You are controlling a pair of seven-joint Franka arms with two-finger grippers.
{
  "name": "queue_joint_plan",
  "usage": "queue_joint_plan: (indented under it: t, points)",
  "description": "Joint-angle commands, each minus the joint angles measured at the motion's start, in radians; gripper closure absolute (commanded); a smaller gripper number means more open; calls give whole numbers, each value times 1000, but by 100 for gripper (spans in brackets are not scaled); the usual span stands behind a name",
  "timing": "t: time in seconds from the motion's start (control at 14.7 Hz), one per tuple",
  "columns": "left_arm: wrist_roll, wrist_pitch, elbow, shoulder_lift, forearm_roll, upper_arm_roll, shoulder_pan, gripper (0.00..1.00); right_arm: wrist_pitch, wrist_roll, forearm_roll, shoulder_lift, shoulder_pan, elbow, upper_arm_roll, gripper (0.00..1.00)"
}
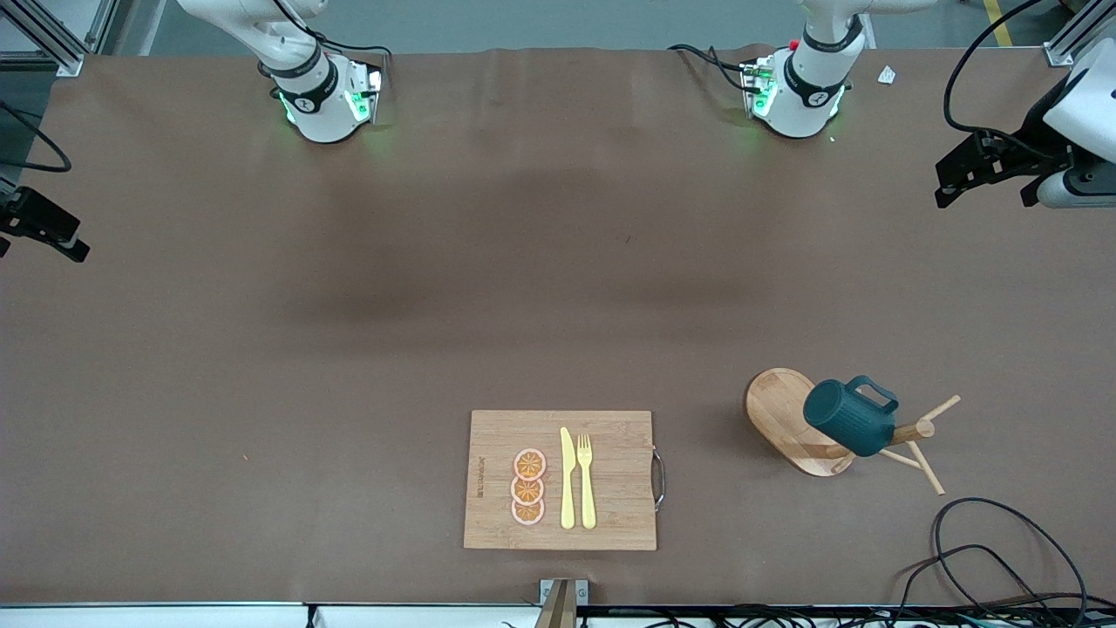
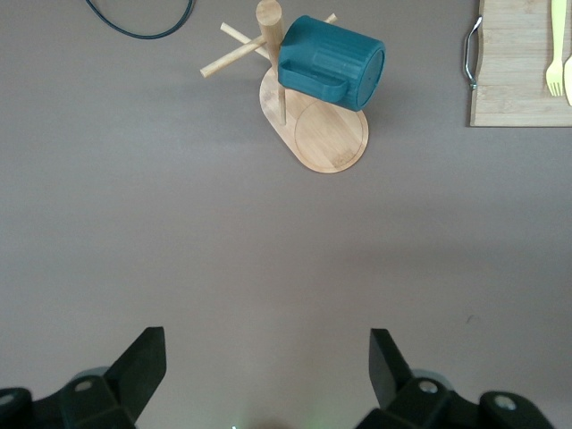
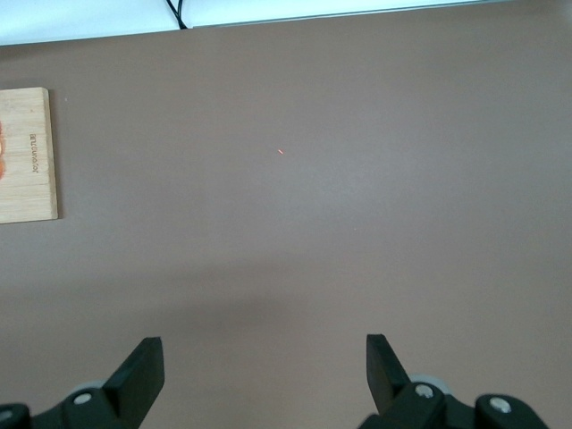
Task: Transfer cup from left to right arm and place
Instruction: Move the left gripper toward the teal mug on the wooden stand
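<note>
The cup, dark teal with ribbed sides, hangs tilted on a peg of a wooden mug tree toward the left arm's end of the table. It also shows in the left wrist view as the cup on the mug tree. My left gripper hangs open over bare brown table, well apart from the cup, with nothing between its fingers. Over bare table toward the right arm's end, my right gripper is open and holds nothing. Both grippers show in the front view.
A wooden cutting board with orange slices, a yellow knife and a fork lies beside the mug tree, near the front edge. Black cables loop at the left arm's front corner. My dark grippers overhang the table ends.
</note>
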Motion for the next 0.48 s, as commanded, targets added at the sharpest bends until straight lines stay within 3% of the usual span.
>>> queue_joint_plan:
  t: [0.0, 0.41]
  points:
    - [-2, -2, 19, 10, 10, -1, -1, 0, 2, -15, 1, -12, -26, -16, 19, 0]
    - [-7, 0, 65, 70, 10, 2, 19, 0, 2, -15, 1, -12, -26, -16, 19, 0]
